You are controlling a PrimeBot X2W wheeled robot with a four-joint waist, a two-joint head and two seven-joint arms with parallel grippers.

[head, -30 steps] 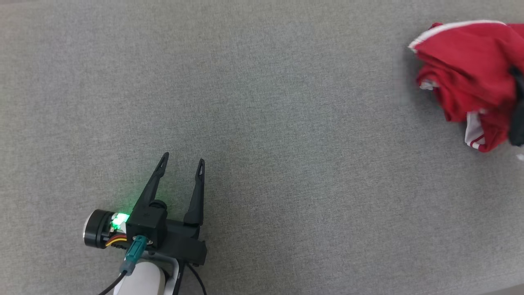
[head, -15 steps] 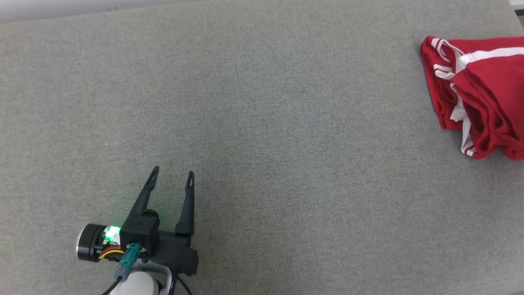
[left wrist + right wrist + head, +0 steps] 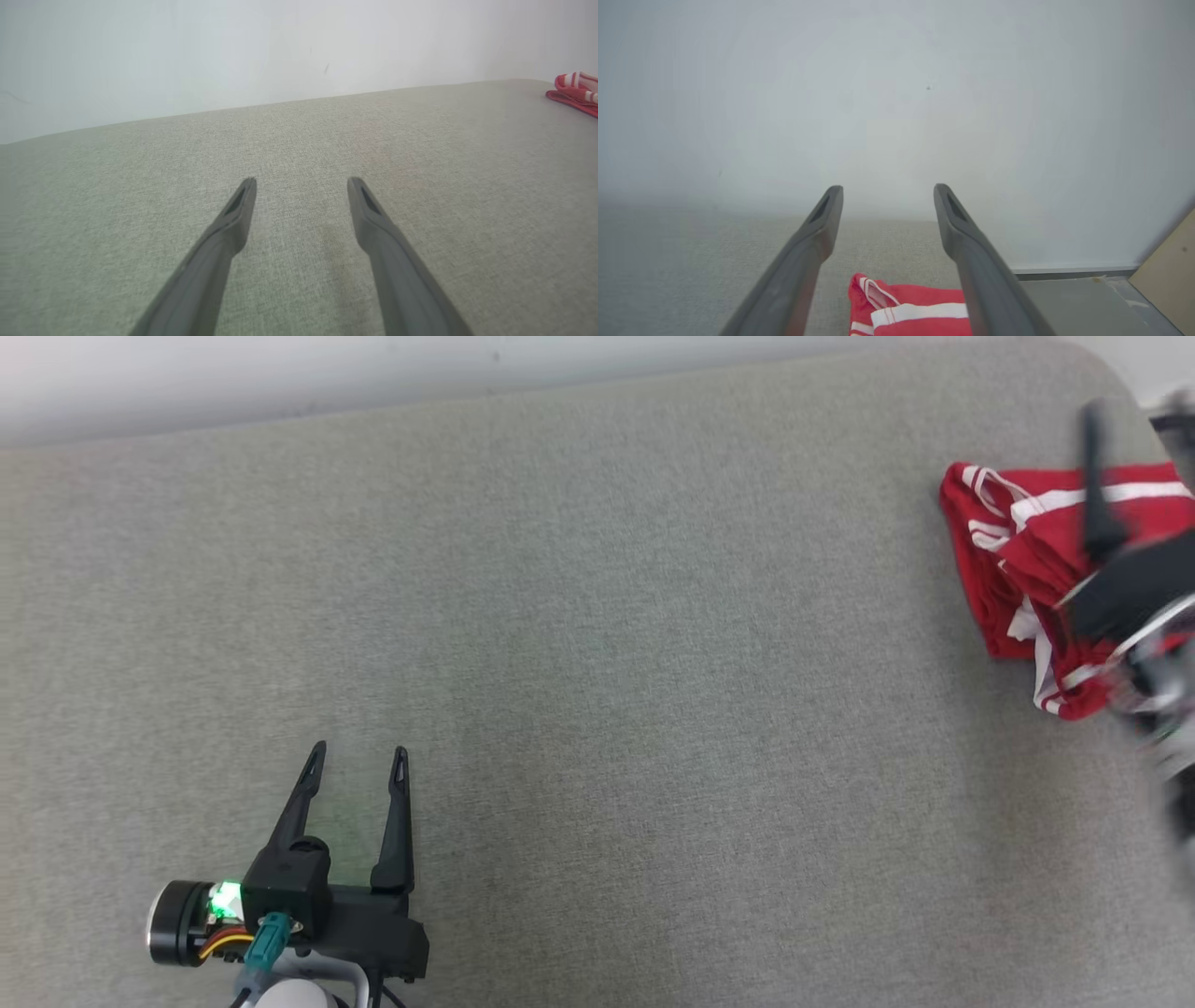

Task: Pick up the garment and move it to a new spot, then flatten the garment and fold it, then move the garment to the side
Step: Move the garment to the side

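My left gripper [image 3: 359, 749] rests fingers apart over the bare grey table [image 3: 653, 616], well away from the red garment [image 3: 1004, 523] at the far right edge. My right gripper [image 3: 887, 188], fingers spread and empty, hovers nearer, probably just above it; the head view is blurred there.

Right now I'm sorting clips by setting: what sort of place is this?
Probably an indoor lab or test room: a wide grey cloth-covered table, a bare white wall behind it, and one red garment on it.
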